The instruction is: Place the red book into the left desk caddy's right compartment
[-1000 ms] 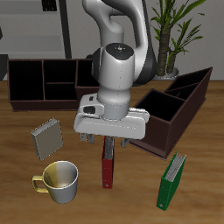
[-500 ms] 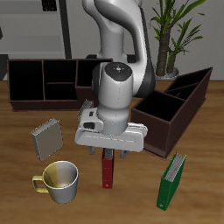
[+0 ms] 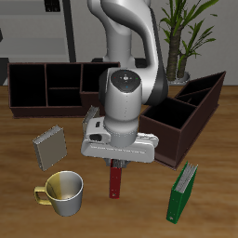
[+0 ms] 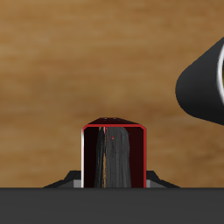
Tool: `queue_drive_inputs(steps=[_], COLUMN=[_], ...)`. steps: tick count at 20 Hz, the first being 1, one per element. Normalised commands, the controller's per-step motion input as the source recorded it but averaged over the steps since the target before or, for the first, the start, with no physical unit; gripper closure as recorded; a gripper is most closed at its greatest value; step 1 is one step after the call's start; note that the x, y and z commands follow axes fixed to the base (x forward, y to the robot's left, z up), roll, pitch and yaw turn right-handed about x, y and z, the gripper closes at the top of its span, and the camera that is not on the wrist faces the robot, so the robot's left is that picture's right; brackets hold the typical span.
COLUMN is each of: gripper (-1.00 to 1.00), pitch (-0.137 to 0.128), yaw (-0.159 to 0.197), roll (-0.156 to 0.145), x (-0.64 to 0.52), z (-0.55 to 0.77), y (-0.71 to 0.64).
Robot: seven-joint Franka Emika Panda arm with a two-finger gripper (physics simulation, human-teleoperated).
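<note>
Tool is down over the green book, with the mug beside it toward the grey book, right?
Not the green one. The exterior view shows the tool down over the red book; the green book stands apart, nearer the skewed desk caddy. The mug and grey book are as you say.

Bare wooden table (image 3: 139,200) flanks the thin red book (image 3: 114,180); a cream mug (image 3: 61,191) and an upright green book (image 3: 182,191) bound this room.

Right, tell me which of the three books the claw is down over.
The red book, standing on the table right under the claw. The green book stands off nearer the skewed caddy, and the grey book lies apart above the mug.
</note>
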Motion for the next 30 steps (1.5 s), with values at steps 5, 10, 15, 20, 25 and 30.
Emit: queue_drive_inputs(steps=[5, 10, 15, 20, 25, 30], gripper=[1.0, 1.0, 1.0, 1.0, 1.0, 1.0], pitch=[-0.01, -0.049, -0.052, -0.056, -0.031, -0.034], yaw=[-0.006, 0.019, 0.011, 0.004, 0.005, 0.042], roll=[-0.006, -0.004, -0.011, -0.026, -0.042, -0.03], x=[-0.18, -0.36, -0.38, -0.36, -0.48, -0.42], z=[0.29, 0.58, 0.61, 0.56, 0.62, 0.46], y=[-0.04, -0.03, 0.0, 0.01, 0.08, 0.22])
